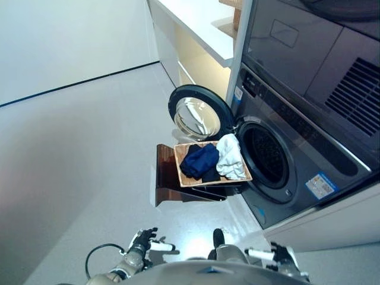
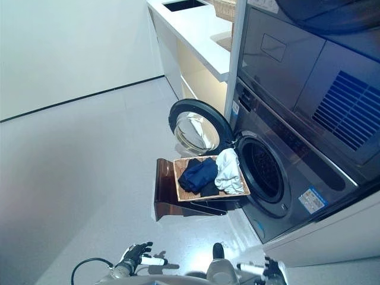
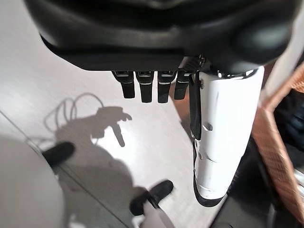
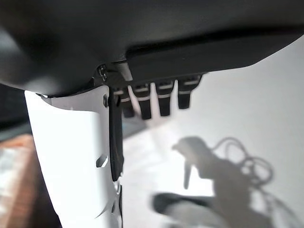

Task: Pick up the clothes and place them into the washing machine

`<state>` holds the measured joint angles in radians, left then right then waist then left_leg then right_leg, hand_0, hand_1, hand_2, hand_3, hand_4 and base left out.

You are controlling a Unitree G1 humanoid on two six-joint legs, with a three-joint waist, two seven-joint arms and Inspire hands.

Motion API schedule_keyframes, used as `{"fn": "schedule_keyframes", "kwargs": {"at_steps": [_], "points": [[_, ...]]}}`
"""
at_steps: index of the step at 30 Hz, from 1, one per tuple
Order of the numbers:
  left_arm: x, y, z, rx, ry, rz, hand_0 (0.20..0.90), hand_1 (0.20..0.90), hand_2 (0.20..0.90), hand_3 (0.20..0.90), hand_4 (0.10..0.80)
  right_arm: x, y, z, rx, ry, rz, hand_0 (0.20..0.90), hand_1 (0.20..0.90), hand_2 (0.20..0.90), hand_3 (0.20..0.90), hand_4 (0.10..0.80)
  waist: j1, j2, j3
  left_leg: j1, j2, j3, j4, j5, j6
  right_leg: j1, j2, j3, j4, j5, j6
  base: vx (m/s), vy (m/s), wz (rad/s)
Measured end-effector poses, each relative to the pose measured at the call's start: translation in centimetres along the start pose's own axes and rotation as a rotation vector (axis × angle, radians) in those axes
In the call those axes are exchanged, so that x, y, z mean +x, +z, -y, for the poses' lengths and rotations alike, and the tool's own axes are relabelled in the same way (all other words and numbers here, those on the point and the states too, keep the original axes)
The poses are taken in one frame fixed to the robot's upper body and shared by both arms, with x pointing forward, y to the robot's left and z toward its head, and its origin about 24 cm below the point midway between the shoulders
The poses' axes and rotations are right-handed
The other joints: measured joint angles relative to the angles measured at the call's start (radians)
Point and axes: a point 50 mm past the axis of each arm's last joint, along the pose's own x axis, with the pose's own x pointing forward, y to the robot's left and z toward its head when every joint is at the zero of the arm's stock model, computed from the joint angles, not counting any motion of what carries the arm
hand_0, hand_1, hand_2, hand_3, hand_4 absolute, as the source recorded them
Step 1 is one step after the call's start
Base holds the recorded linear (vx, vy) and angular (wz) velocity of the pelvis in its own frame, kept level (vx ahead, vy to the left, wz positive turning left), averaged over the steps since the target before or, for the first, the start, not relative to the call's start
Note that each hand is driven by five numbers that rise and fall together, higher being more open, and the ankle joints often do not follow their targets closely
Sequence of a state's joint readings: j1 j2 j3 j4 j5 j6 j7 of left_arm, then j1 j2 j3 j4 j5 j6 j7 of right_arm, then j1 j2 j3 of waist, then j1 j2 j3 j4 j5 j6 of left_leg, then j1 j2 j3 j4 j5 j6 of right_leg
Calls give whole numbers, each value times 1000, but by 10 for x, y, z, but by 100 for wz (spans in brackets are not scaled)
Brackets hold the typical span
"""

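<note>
We see the clothes in the basket by the washing machine door — well ahead of our left hand and right hand, both spread and empty.

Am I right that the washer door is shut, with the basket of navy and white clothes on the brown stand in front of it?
Not quite. The washer door is swung open, as the left eye view shows, leaving the drum opening exposed. The rest holds: the basket with the navy clothes and white clothes sits on the brown stand in front of it.
</note>
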<state>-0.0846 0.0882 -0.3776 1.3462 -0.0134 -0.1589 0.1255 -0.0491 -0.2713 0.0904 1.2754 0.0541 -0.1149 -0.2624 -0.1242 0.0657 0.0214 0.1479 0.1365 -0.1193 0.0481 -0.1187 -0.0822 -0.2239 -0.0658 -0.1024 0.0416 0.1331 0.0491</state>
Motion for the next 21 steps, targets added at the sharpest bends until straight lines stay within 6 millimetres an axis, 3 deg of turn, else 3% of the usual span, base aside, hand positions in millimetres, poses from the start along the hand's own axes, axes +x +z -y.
{"fn": "schedule_keyframes", "kwargs": {"at_steps": [4, 5, 6, 7, 10, 11, 13, 14, 16, 17, 20, 21], "points": [[0, -2, -5, -15, 29, -7, 900, 900, 900, 900, 800, -1, 5, -9, -24, 27, 21, 900, 900, 900, 900, 800, 7, -23, -7, -16, 13, -25, 114, 25, -66, 66, 25, -9, -16, -27, -39, 216, -221, 11], [0, -1, -6, -20, 33, -3, 900, 900, 900, 900, 800, -1, 8, -11, -22, 33, 42, 900, 900, 900, 900, 800, 4, -24, -12, -37, 21, -42, 175, 37, -91, 79, 39, -9, -12, -60, -39, 187, -186, 9], [1, 2, -7, -21, 37, 4, 900, 900, 900, 900, 800, -1, 8, -12, -23, 37, 40, 900, 900, 900, 900, 800, 7, -25, -13, -62, 16, -59, 236, 35, -99, 84, 41, -2, -13, -62, -48, 263, -250, 9], [2, 6, -9, -26, 43, 14, 900, 900, 900, 900, 800, -2, 7, -14, -26, 43, 32, 900, 900, 900, 900, 800, 16, -36, -7, -102, 2, -84, 324, 59, -122, 102, 52, 5, -16, -66, -63, 196, -176, -21], [1, 2, -10, -50, 55, 1, 900, 900, 900, 900, 800, -4, 3, -22, -49, 65, 25, 900, 900, 900, 900, 800, 44, -60, -2, -114, -14, -131, 457, 163, -151, 170, 69, 32, -40, -90, -96, 176, -151, -26], [1, 4, -10, -54, 58, 8, 900, 900, 900, 900, 800, -5, 1, -24, -54, 70, 19, 900, 900, 900, 900, 800, 57, -81, 4, -149, -35, -122, 529, 195, -145, 193, 63, 40, -55, -93, -118, 114, -74, -14], [2, 7, -10, -63, 57, 21, 900, 900, 900, 900, 800, -4, 6, -25, -53, 70, 24, 900, 900, 900, 900, 800, 67, -110, 20, -243, -88, -84, 601, 122, -65, 220, 50, 51, -81, -83, -123, 181, -54, -16], [2, 5, -11, -65, 57, 17, 900, 900, 900, 900, 800, -4, 7, -25, -42, 67, 21, 900, 900, 900, 900, 800, 78, -121, 26, -312, -109, -55, 573, 88, -30, 223, 49, 69, -92, -101, -145, 245, -34, 1], [4, 17, -20, -57, 79, 49, 900, 900, 900, 900, 800, -4, 6, -24, -25, 56, 4, 900, 900, 900, 900, 800, 94, -147, 59, -350, -122, -16, 395, 71, 6, 256, 47, 92, -116, -94, -146, 238, 42, 7], [4, 18, -24, -70, 92, 56, 900, 900, 900, 900, 800, -3, 7, -23, -18, 44, 1, 900, 900, 900, 900, 800, 109, -146, 63, -363, -119, -11, 296, 75, 1, 263, 55, 95, -124, -96, -147, 274, 75, -35], [4, 14, -32, -127, 130, 44, 900, 900, 900, 900, 800, 1, 21, -15, 9, 15, 29, 900, 900, 900, 900, 800, 138, -99, 86, -358, -100, -52, -75, 176, -28, 315, 105, 156, -125, -119, -135, 281, 99, -71], [4, 14, -33, -140, 134, 40, 900, 900, 900, 900, 800, 2, 23, -13, 9, 7, 33, 900, 900, 900, 900, 800, 137, -84, 91, -371, -97, -44, -103, 199, -25, 327, 113, 168, -124, -127, -130, 239, 131, -60]]}}
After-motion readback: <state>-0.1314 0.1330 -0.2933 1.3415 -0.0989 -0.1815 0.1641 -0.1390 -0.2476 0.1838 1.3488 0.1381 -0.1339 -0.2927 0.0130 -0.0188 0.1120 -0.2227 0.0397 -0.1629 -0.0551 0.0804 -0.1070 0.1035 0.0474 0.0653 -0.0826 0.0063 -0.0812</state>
